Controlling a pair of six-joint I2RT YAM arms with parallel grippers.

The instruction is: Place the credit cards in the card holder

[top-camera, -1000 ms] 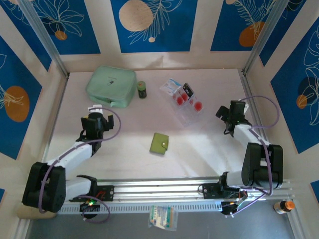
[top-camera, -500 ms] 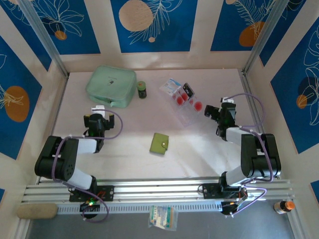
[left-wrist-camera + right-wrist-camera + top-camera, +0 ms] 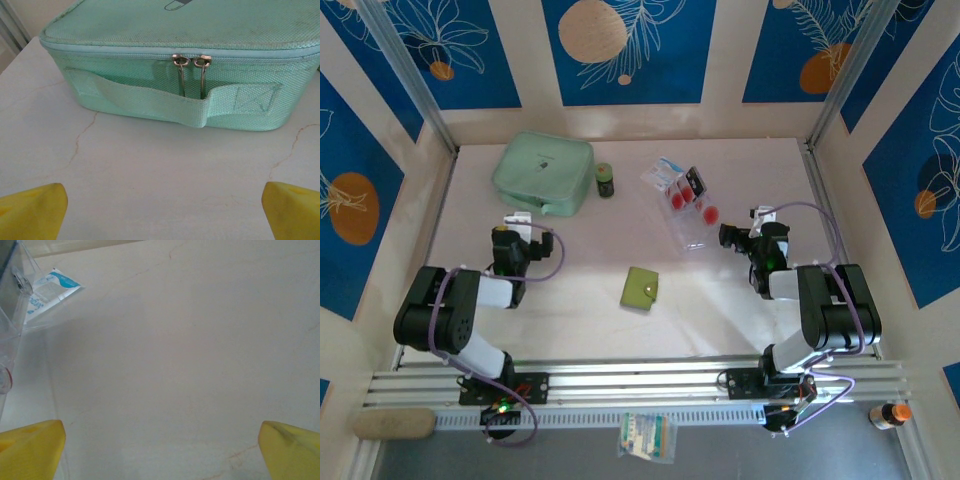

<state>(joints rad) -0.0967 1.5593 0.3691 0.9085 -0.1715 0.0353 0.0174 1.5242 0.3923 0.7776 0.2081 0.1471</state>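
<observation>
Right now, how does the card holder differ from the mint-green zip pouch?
The card holder is olive; the zip pouch is pale mint. The card holder is far smaller and flatter than the boxy zip pouch. The card holder shuts with a snap tab, the zip pouch with two zip pulls. Both lie closed on the table.

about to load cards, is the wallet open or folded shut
Folded shut. The wallet lies flat as one closed olive square with its tab over the right edge; no inner sleeves show.
</observation>
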